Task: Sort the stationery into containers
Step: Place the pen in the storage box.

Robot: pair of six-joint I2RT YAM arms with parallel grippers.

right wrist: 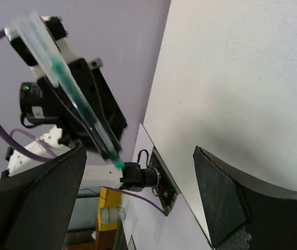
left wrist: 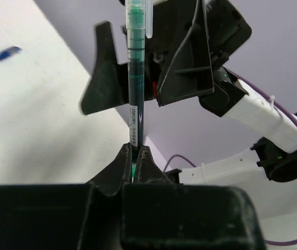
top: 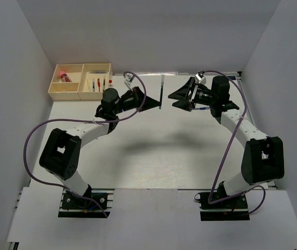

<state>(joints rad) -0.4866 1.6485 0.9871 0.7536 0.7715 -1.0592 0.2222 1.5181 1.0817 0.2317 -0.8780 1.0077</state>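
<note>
Item: green-ink pen [left wrist: 133, 88], level in the air above the middle of the counter's far edge.
Holder: left hand [left wrist: 134, 159], clamped narrow on the pen's near end only.
Right hand [right wrist: 138, 198]: spread wide, just beside the pen, holding nothing.
Destination: tray [top: 64, 96], far left corner.
Hazard: so slight a pinch may let the pen pivot or drop; a brush from the right hand would be enough.
</note>
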